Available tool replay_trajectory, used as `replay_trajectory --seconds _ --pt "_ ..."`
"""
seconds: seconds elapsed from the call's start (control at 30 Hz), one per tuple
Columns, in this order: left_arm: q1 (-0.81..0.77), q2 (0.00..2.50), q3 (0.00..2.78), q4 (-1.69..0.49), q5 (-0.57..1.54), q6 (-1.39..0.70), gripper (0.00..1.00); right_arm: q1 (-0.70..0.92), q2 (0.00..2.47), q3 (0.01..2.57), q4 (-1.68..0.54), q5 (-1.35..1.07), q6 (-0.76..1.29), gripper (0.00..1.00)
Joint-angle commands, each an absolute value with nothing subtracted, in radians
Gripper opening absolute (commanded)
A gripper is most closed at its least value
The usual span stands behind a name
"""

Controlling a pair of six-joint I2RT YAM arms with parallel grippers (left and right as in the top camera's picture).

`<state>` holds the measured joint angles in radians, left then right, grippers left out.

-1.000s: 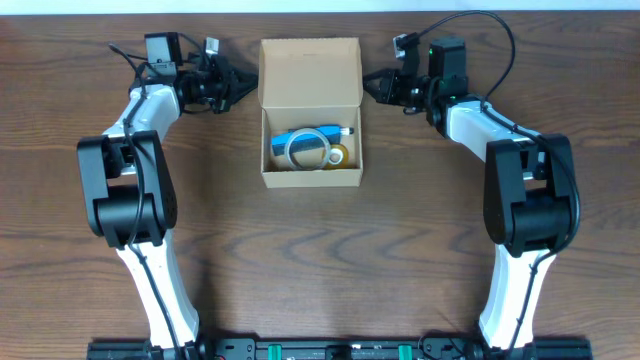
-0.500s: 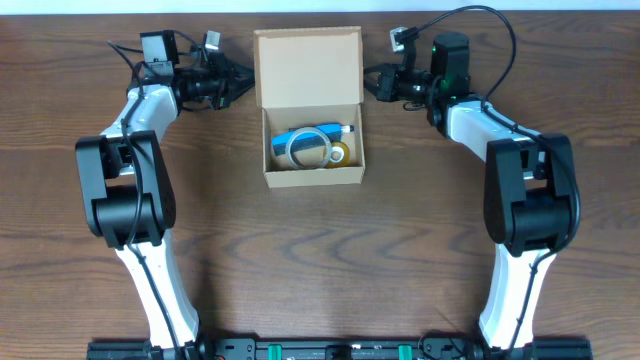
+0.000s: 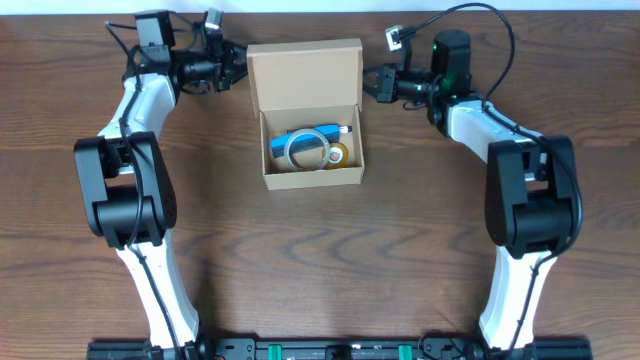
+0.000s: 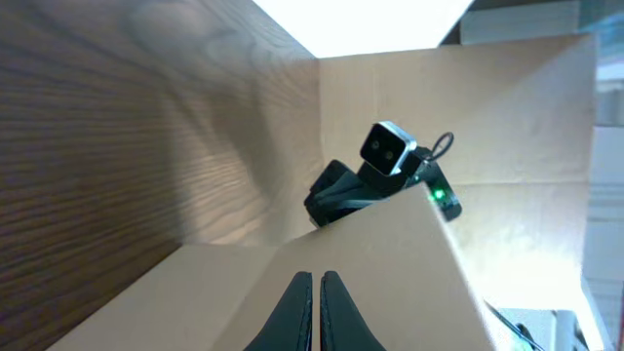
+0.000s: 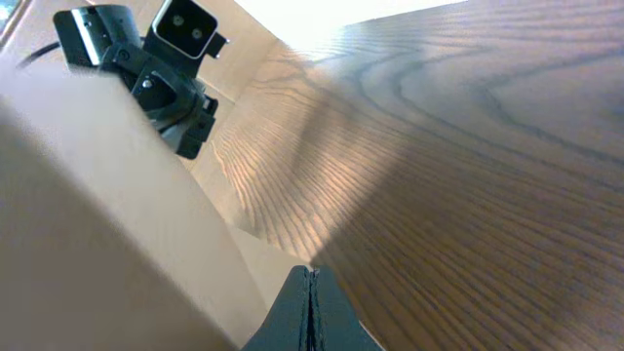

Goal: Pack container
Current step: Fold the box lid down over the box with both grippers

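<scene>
Container: the tan box (image 3: 312, 180) sits on the table (image 3: 300, 270), toward the far edge and between my 2 arms, with its mouth facing up.
Lid: the flap (image 3: 305, 75) rises from the back wall where it is hinged, so the box is not yet closed.
Contents: a blue item (image 3: 298, 136), a white roll (image 3: 305, 151) and a yellow roll (image 3: 341, 153) lie inside, below the rim. I judge the filling done and only the closing left.
Left gripper: (image 3: 240, 67) clenched on nothing, tips at the lid's left edge. My wrist view shows its 2 fingers (image 4: 295, 307) pressed together with cardboard right ahead.
Right gripper: (image 3: 367, 85) clenched and empty, tips just beside the lid's right edge. Its wrist view shows the blades meeting in 1 line in front of the flap.
Contact: I cannot tell whether either tip actually touches the cardboard.
Why this pose: closed fingers make a stiff, blunt pusher. With 1 on each side, the flap should not twist and the box should not swing.
Next move: I expect to tip the flap forward and down, both sides together.
Risk: the light box may skid, or the flap may spring back.
</scene>
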<state>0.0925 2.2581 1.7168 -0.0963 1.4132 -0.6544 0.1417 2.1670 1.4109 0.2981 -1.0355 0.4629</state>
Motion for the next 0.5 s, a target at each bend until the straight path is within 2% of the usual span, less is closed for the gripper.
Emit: replay_trajectory --seconds 0.0,0.2,0.47 --pt "0.092 2.271 1.748 -0.093 1.477 -0.671 0.05 0.155 2.069 1.428 0.290 -1.071 0.443 0.01" --pt "0.089 2.259 1.749 -0.093 1.490 -0.721 0.05 0.164 2.000 1.428 0.226 -1.070 0.419 0.01" --pt "0.059 2.201 1.750 -0.101 1.489 -0.768 0.05 0.211 1.915 1.428 -0.047 -0.960 0.276 0.01"
